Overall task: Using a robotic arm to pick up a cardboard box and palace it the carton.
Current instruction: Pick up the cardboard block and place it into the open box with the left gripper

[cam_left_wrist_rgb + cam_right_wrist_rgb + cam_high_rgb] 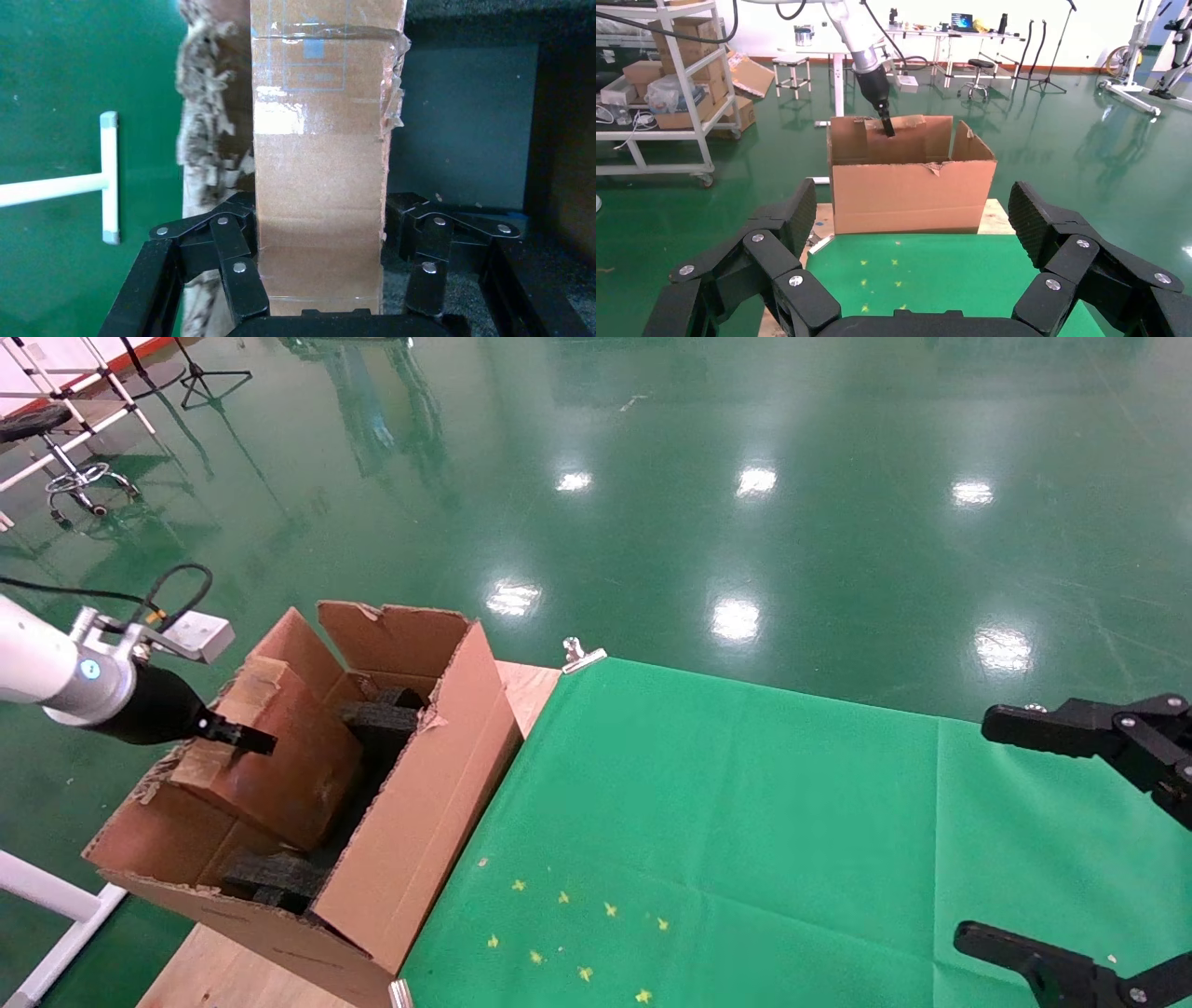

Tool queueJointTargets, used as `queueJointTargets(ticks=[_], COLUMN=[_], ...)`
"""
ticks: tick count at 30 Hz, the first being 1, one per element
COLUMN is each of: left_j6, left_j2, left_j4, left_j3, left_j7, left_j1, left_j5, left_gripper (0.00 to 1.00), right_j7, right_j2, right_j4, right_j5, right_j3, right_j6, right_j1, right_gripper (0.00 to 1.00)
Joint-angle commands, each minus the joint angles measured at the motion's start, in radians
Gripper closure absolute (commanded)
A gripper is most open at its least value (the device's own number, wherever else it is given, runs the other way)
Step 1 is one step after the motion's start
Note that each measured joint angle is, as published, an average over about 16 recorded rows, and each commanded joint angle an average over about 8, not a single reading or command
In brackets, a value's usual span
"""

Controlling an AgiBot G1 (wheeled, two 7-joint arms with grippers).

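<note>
The small tape-wrapped cardboard box [279, 775] hangs tilted from my left gripper inside the large torn carton [419, 822], between black foam blocks [377, 719]. My left gripper [237, 738], on the white-sleeved arm, reaches into the carton from the left and is shut on the box's upper edge. In the left wrist view the box [320, 140] fills the gap between the fingers [239, 281], with the carton's ragged wall [207, 105] beside it. My right gripper [1010, 831] is open and empty over the right of the table. The right wrist view shows the carton [912, 196] from the side.
A green cloth [745, 822] with small yellow marks [563, 933] covers the table right of the carton. A metal clip [579, 656] holds its far corner. Bare wood [214, 975] shows under the carton. Shelves and stools [673, 84] stand beyond on the green floor.
</note>
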Motion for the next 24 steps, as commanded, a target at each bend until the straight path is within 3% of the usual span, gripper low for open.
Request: queueJointTargets(ticks=[1,24], left_j6=[-0.006,-0.122], left_j2=[0.003,0.055], left_j4=[-0.001,0.012], left_j3=[-0.004,-0.041], left_j7=[-0.001,-0.059], left_j1=[0.015,0.186], left_j5=[-0.006,-0.058], left_gripper=[1.00,1.00], right_j7=[0.000,0.000], right_j2=[0.000,0.000], right_j4=[0.000,0.000], right_j5=[0.000,0.000], right_j3=[0.000,0.000], right_j6=[0.000,0.000], right_j1=[0.000,0.000], right_gripper=[0.00,0.00])
